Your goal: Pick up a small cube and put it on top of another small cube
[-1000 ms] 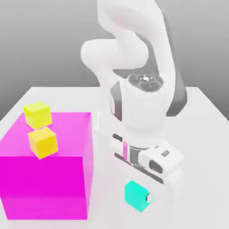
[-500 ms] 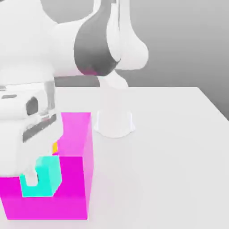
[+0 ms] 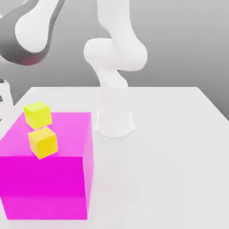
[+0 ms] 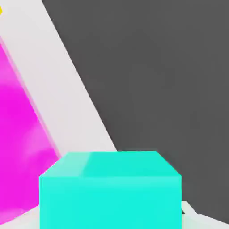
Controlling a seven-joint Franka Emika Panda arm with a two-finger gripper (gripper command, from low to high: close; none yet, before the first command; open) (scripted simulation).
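The small cube (image 4: 110, 190), plain teal, sits close in the hand view with my gripper (image 4: 111, 226) shut on it. It hangs off the table past the table's edge, over dark ground. The big magenta cube (image 4: 18, 147) lies beside it on the white table (image 4: 67, 98). In the exterior view my arm reaches over to the exterior view's left, and a white piece of the hand (image 3: 3, 97) shows at that edge, level with the magenta cube's (image 3: 44, 179) far side.
Two yellow cubes (image 3: 37, 114) (image 3: 43, 142) rest on top of the magenta cube. The arm's white base (image 3: 115, 121) stands on the table (image 3: 170, 156) behind the magenta cube. Open tabletop spreads across the exterior view's right.
The arm swung from the exterior view's right, across the magenta cube's front, to the far left. It carried the teal cube with it, up off the table and out of the exterior view.
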